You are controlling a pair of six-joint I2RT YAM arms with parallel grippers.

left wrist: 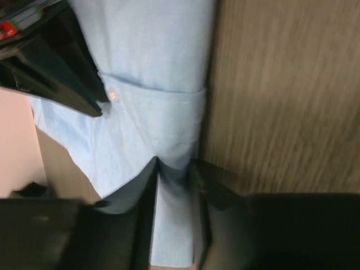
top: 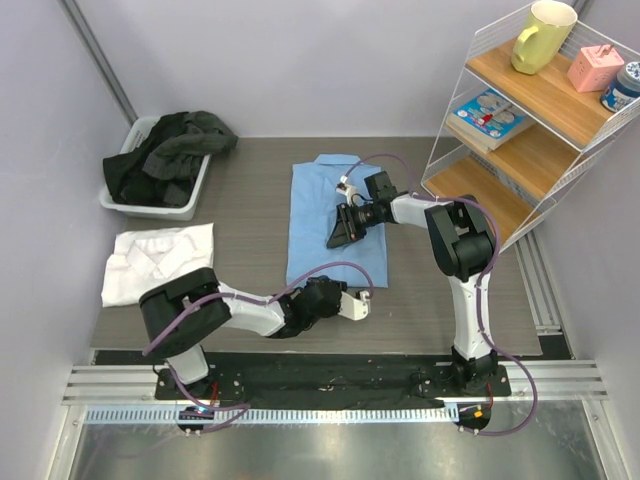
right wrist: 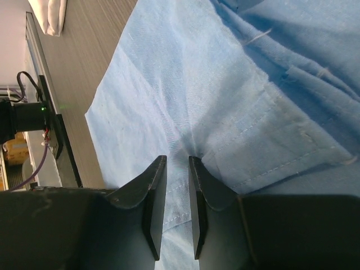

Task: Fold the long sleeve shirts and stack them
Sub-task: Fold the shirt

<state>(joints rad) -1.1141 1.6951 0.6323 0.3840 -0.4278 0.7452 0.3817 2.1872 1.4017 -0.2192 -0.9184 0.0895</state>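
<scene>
- light blue shirt (top: 315, 215) lies mid-table, partly folded into a long panel, collar at the far end, hem toward the arms
- white shirt (top: 160, 262) lies folded into a rectangle on the table's left side, well apart from the blue one; neither gripper is near it
- right gripper (top: 339, 237) is down on the middle of the blue shirt, fingers pointing toward the near-left
- right wrist view: right gripper (right wrist: 177, 160) jaws nearly together, a thin pinch of blue cloth (right wrist: 169, 84) between the tips, creases radiating out from that spot, just beside a stitched cuff or placket edge
- left gripper (top: 358, 303) sits low at the shirt's near edge, arm stretched across the front of the table
- left wrist view: left gripper (left wrist: 173, 169) jaws narrowed onto a folded strip of the blue shirt (left wrist: 152, 56); cloth fills the gap, both fingers against it, and a small button sits further up the fabric
- table (top: 250, 180) is a grey-brown wood-grain top
- far left: white bin (top: 150, 208) heaped with dark clothes (top: 170, 150)
- far right: wire shelf rack (top: 480, 190) holding a yellow mug (top: 543, 35), a pink box (top: 595, 68), a blue-and-white jar (top: 626, 88) and a book (top: 490, 115)
</scene>
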